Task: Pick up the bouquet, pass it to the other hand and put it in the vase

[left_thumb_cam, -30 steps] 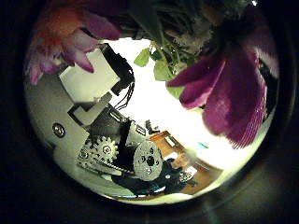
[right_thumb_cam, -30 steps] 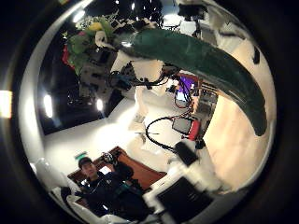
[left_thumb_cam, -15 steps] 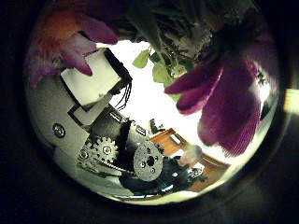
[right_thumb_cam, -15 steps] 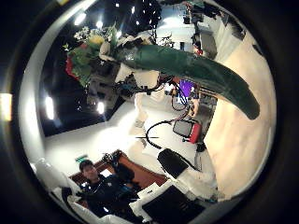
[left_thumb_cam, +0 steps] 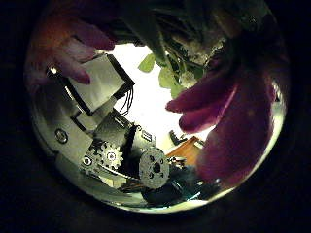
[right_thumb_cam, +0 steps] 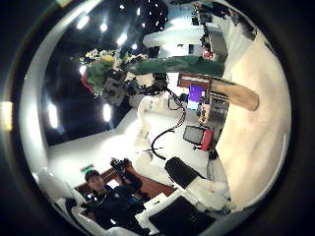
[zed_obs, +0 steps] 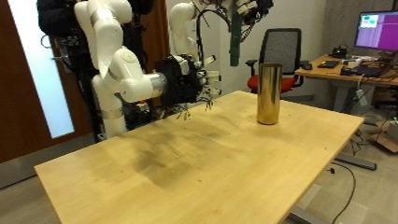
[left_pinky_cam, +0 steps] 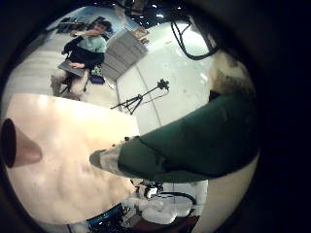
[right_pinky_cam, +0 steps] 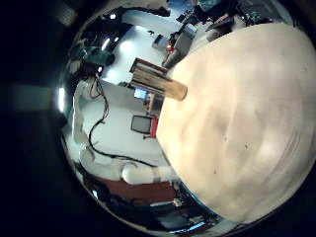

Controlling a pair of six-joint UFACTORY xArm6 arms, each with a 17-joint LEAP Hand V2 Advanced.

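My left hand point(zed_obs: 244, 7) is high above the table's far side, shut on the bouquet point(zed_obs: 234, 39); its green wrapped stem hangs down. Purple and pink flowers point(left_thumb_cam: 228, 116) fill the left thumb side view, and the green stem point(left_pinky_cam: 185, 141) crosses the little finger side view. A tall gold vase point(zed_obs: 267, 93) stands upright on the table, a little nearer than the stem and below it. My right hand point(zed_obs: 187, 86) hovers low over the table, away from the vase, fingers relaxed and holding nothing. From it I see the bouquet point(right_thumb_cam: 108, 69) at a distance and the vase point(right_thumb_cam: 234, 94).
The wooden table point(zed_obs: 224, 163) stretches wide in front of both hands. Behind the vase stand an office chair point(zed_obs: 284, 51) and a desk with a monitor point(zed_obs: 377, 28). A dark door point(zed_obs: 25, 84) lies behind the arms.
The bouquet now looks smaller and farther from the right palm than a second ago, and the vase has come into that view. The flowers stay close to the left palm.
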